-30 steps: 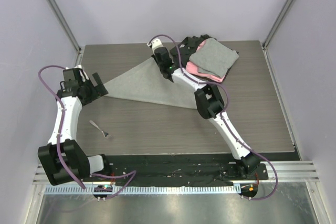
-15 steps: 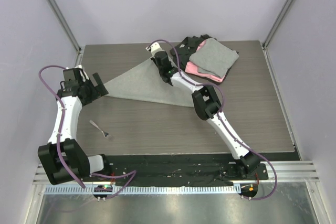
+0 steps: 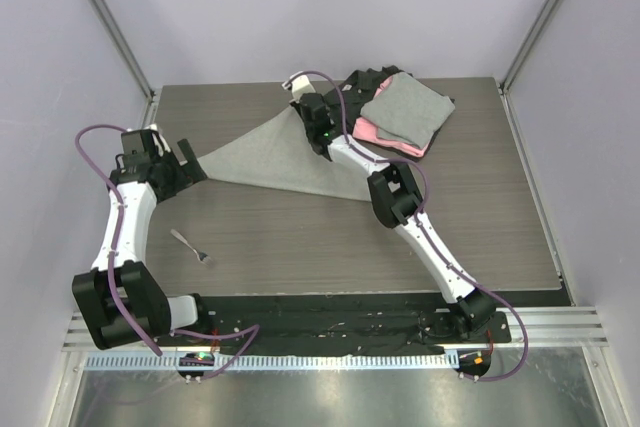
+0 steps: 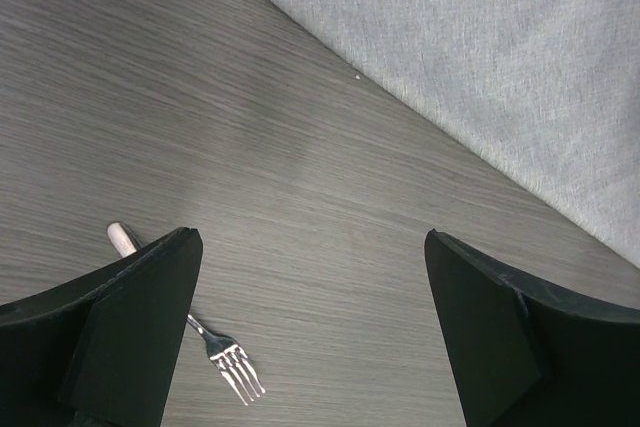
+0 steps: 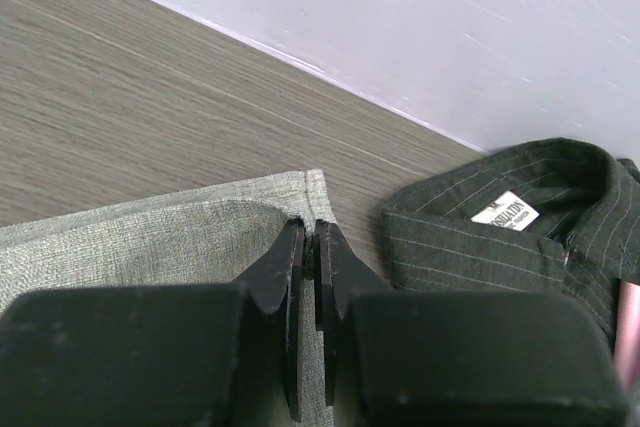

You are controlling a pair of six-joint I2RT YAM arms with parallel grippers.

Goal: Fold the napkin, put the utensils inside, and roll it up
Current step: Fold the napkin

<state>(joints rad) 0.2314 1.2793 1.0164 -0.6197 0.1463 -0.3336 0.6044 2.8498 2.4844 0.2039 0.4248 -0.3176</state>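
The napkin (image 3: pixel 270 162) lies spread on the worktop (image 3: pixel 480 217) as a long grey triangle. Its left tip is by the left gripper (image 3: pixel 190 162), its right tip reaches toward the near right, and its far corner is drawn up to the right gripper (image 3: pixel 300 110).

In the right wrist view, the right gripper (image 5: pixel 308 232) has its fingers pressed together, pinching the napkin (image 5: pixel 150 237) at the hemmed edge of that far corner. Just to the right lies a dark striped shirt (image 5: pixel 500 237) with a white label at its collar. It sits under a pink cloth (image 3: pixel 375 135) and a grey folded cloth (image 3: pixel 405 112) at the far right.

The left gripper (image 4: pixel 310 239) is spread wide with nothing between its fingers, over bare worktop (image 4: pixel 150 97) just near of the napkin's (image 4: pixel 480 47) edge. The fork (image 3: pixel 190 246) lies alone on the near left, well apart from the napkin.
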